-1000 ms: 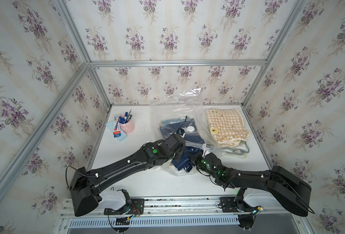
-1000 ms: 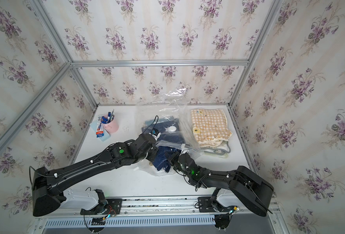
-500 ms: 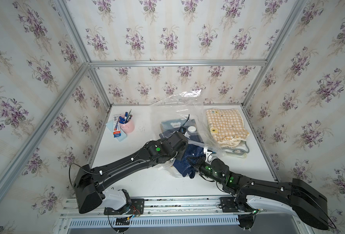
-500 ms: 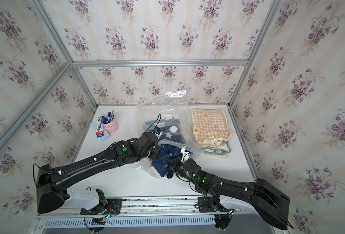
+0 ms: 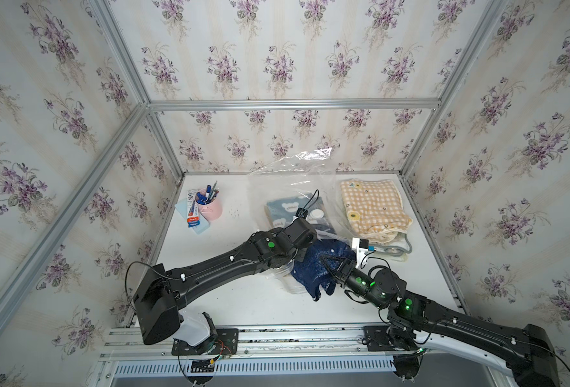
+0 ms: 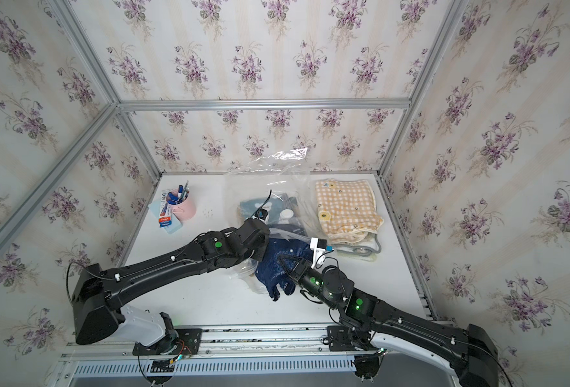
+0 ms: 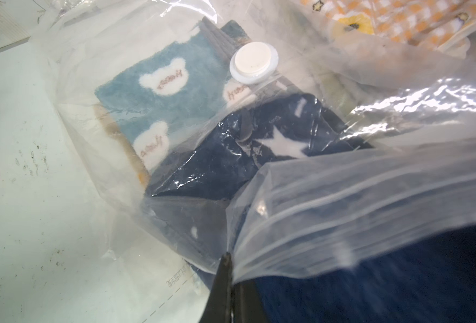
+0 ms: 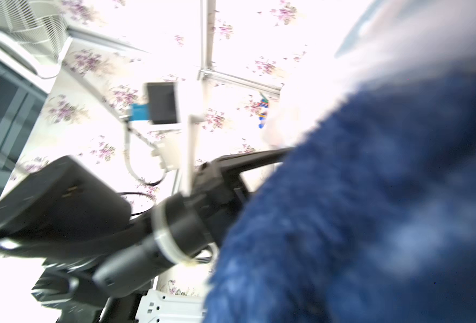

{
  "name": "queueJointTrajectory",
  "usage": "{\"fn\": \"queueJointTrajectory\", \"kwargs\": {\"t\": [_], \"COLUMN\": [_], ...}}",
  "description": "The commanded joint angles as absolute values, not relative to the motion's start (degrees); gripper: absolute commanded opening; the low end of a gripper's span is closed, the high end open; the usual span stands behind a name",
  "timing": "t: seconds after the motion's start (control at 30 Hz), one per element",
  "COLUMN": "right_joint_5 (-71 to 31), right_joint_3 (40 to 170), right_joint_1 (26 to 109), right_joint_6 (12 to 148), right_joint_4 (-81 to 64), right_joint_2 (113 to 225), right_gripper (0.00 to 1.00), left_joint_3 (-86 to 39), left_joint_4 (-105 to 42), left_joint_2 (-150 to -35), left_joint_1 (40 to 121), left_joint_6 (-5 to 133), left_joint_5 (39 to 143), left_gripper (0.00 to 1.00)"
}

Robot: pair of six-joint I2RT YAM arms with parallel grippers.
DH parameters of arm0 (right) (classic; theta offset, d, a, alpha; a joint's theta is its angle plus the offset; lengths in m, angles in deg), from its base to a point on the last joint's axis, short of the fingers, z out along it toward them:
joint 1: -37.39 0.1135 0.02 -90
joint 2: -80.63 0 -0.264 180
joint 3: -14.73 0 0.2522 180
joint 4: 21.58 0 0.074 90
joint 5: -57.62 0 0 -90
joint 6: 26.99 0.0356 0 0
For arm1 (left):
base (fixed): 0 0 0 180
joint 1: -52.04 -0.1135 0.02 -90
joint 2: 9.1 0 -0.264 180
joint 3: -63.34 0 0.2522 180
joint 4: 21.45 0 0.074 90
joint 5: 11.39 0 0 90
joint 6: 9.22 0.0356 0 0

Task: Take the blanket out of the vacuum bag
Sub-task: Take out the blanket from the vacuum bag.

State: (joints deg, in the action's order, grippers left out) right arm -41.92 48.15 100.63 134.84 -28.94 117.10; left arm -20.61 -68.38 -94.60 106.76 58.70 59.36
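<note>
Vacuum bag [image 5: 293, 187] lies mid tabletop [image 5: 243, 301], running from the far wall toward the centre, clear plastic crumpled and puffed up at the far end. White valve disc [image 7: 253, 62] sits face-up on it, seen in both top views too [image 6: 287, 213].

Dark blue fuzzy blanket [image 5: 313, 268] is partly out of the bag's near mouth, held up off the tabletop between the two arms. The rest, with a white star on it, sits under the plastic [image 7: 287, 145].

Left jaws: closed tight, pinching the bag's zip-seal edge [image 7: 357, 223] at the near opening, lifting that flap over the blanket.

Right jaws: closed, dug into the blanket's near right side in both top views. Right wrist view is blurred, mostly blue fuzz [image 8: 371, 209].

Also inside the bag: a light blue cloth with white bear patches [image 7: 158, 92], left of the valve as seen in the top views.

Outside: a yellow checked blanket [image 5: 374, 207], folded, just right of the bag. Pink cup of pens [image 5: 209, 209] far left, well apart from the bag.
</note>
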Motion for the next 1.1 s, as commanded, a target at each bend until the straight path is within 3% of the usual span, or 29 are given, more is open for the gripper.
{"fn": "queueJointTrajectory", "kwargs": {"t": [0.0,0.13,0.43,0.53,0.77,1.07], "right_joint_5": [-36.53,-33.02,-42.85,-35.97,-12.62,-1.06], "right_joint_3": [51.80,55.78,69.14,73.67,82.95,94.07], "right_joint_1": [100.82,100.84,98.86,91.14,64.55,50.79], "right_joint_6": [126.51,121.49,110.81,111.04,116.80,124.76], "right_joint_4": [-32.22,-33.61,-23.03,-22.40,-27.65,-35.50], "right_joint_2": [117.44,117.73,119.72,122.86,131.28,141.03], "right_gripper": [0.00,0.00,0.00,0.00,0.00,0.00], "left_joint_3": [-20.75,-20.47,-14.59,-13.00,-9.01,-6.25], "left_joint_4": [-66.61,-65.76,-60.82,-59.89,-58.52,-57.27], "left_joint_2": [-95.29,-95.36,-91.74,-90.74,-88.38,-88.03], "left_joint_1": [106.16,105.00,104.25,104.25,104.21,104.17], "left_joint_6": [56.72,55.27,52.16,51.11,49.46,48.08], "left_joint_5": [57.41,57.38,56.52,56.70,56.35,56.15], "left_gripper": [0.00,0.00,0.00,0.00,0.00,0.00]}}
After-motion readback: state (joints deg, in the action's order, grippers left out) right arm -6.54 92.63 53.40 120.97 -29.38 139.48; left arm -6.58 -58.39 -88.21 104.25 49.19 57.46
